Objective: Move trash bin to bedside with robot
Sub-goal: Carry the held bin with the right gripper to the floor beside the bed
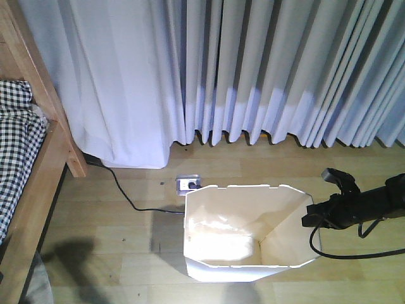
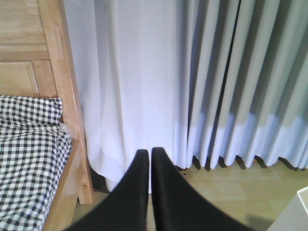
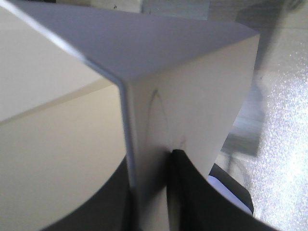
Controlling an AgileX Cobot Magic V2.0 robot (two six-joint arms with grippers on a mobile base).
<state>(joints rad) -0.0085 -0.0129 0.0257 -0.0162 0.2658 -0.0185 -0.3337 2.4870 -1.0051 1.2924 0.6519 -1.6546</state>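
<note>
The trash bin [image 1: 221, 231] stands upright on the floor [image 1: 126, 190], apart from the bed [image 1: 44, 171] at left. It is judged light, thin-walled and flexible: hold it by the rim wall, without crushing. The right end effector [image 3: 150, 192] is clamped across the bin's right rim wall. The left end effector [image 2: 149, 161] is closed and empty. No legible markings.

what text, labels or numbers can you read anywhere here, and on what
None can be read.
The trash bin is plain white, no label or brand showing.
The floor socket may carry markings, but it is too small to tell.
The checked bedding and curtains bear no writing.
</note>
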